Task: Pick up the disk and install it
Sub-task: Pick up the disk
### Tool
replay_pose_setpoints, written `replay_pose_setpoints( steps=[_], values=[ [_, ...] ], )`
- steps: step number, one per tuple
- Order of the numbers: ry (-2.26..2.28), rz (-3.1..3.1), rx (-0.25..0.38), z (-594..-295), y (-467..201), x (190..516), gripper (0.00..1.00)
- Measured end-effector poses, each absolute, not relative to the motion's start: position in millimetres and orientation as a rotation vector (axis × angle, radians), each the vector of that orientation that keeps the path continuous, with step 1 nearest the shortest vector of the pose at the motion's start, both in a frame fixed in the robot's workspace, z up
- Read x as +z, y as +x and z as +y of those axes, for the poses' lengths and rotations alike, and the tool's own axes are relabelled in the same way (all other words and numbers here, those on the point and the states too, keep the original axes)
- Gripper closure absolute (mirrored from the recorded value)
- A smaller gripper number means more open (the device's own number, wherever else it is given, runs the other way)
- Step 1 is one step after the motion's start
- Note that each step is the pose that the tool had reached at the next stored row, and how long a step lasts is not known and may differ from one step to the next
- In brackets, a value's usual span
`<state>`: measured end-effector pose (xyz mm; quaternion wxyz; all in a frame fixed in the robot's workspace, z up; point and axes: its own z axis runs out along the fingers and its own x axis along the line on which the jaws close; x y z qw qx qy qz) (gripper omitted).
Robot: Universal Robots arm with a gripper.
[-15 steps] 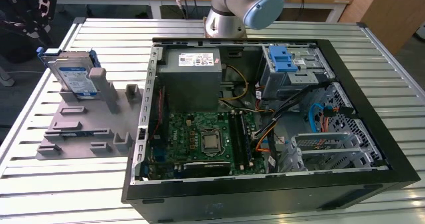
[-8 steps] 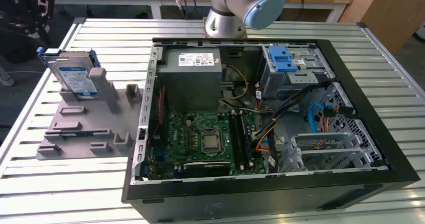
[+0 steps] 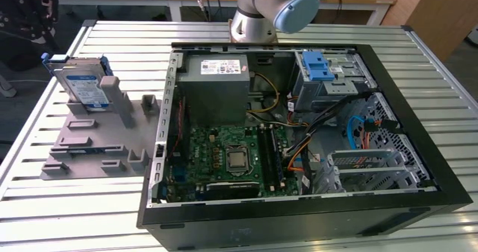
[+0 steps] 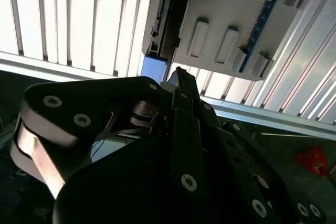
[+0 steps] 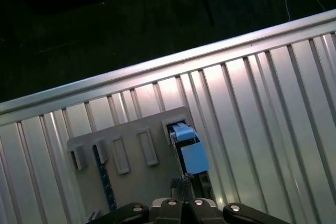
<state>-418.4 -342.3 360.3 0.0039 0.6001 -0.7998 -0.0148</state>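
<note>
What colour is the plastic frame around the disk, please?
Blue; the frame shows best in the exterior view.

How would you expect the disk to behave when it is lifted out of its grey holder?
The disk looks like a flat metal slab, so it is probably stiff and fairly heavy for its size. It stands on edge in the holder, so it may tip if nudged sideways once free. Its smooth faces could be slippery; the blue frame likely gives better purchase.

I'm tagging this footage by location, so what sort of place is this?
Likely a robotics lab workbench: an open desktop computer case lies on a slatted aluminium table, a robot arm stands beyond it, and a grey fixture holds the disk.
</note>
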Motion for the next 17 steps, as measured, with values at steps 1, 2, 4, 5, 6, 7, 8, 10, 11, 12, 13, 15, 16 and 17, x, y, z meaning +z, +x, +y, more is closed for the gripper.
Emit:
replay_pose_setpoints(
  steps=[1, 2, 4, 5, 6, 7, 8, 10, 11, 12, 13, 15, 16, 17],
  values=[
    [1.903, -2.489, -0.046, -342.3, -418.4, 360.3, 0.89],
    [1.925, -2.472, -0.046, -342.2, -418.4, 360.2, 0.89],
    [1.97, -2.435, -0.046, -342.3, -418.4, 360.0, 0.89],
    [1.992, -2.417, -0.046, -342.3, -418.4, 359.9, 0.89],
    [2.012, -2.4, -0.046, -342.3, -418.4, 359.8, 0.89],
    [2.03, -2.385, -0.046, -342.3, -418.4, 359.7, 0.89],
    [2.043, -2.373, -0.046, -342.3, -418.4, 359.7, 0.89],
    [2.057, -2.361, -0.045, -342.1, -419.5, 359.4, 0.89],
    [2.058, -2.36, -0.045, -341.8, -420.7, 359.0, 0.89],
    [2.058, -2.36, -0.045, -341.2, -421.9, 358.7, 0.89],
    [2.058, -2.36, -0.045, -339.8, -422.9, 358.3, 0.89],
    [2.058, -2.36, -0.045, -335.7, -424.3, 357.6, 0.89],
    [2.059, -2.359, -0.045, -333.4, -424.3, 357.3, 0.89],
    [2.06, -2.358, -0.045, -331.1, -424.3, 356.9, 0.89]
  ],
)
